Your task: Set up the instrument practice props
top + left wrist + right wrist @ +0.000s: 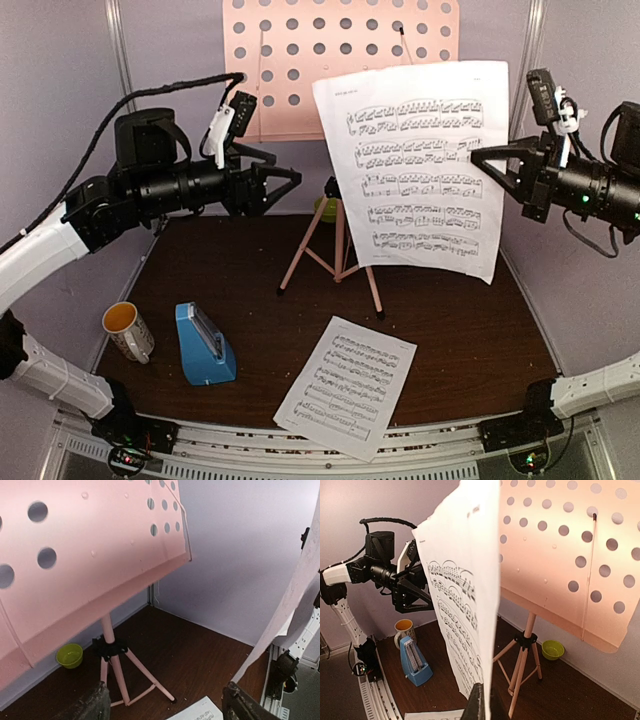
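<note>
The pink perforated music stand point(340, 50) stands at the back on its tripod point(335, 255); it also shows in the left wrist view point(90, 560) and the right wrist view point(560, 555). My right gripper point(482, 160) is shut on the right edge of a sheet-music page point(420, 165), held upright in front of the stand; the page point(465, 595) is pinched between my fingers point(475, 702). A second page point(345, 385) lies flat near the front. The blue metronome point(205, 345) stands at the front left. My left gripper point(285, 182) is open and empty, left of the stand.
A cream mug point(128, 330) stands left of the metronome. A lime-green bowl point(69, 655) sits behind the tripod by the back wall. Grey walls close in the back and both sides.
</note>
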`<state>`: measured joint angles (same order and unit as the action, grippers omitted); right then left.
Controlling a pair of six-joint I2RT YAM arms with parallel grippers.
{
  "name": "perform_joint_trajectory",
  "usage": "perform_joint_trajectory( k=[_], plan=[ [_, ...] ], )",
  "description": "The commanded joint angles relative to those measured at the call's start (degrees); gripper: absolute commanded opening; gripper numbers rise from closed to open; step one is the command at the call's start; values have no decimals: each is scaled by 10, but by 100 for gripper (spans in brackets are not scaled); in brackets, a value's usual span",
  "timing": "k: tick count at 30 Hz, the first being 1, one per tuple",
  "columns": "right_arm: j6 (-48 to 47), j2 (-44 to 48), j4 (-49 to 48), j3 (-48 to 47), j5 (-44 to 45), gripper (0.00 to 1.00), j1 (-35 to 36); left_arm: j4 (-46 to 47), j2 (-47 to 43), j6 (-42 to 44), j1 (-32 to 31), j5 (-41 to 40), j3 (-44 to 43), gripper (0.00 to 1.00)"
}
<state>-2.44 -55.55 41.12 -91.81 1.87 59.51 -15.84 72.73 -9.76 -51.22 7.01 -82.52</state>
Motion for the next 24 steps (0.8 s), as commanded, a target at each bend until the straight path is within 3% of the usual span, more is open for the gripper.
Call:
perform_joint_trajectory(
  k=[1,6,9,12,17,24],
  plan=[
    [-6,-55,-39,-83,33,0,3,-40,16,18,-5,-91,-92,78],
    [-30,-123,-71,-170,41,0,-6,-72,20,26,-6,-204,-179,79],
    [-35,-160,-97,-212,22,0,-25,-108,41,13,16,-232,-248,80],
    [-21,-199,-113,-258,-4,0,-55,-178,76,-21,60,-212,-333,79],
    [-14,-267,-118,-357,-22,0,-92,-182,105,-26,105,-155,-387,77],
    [33,-307,-194,-384,-53,0,-154,-182,160,-15,116,-50,-464,73]
  ],
)
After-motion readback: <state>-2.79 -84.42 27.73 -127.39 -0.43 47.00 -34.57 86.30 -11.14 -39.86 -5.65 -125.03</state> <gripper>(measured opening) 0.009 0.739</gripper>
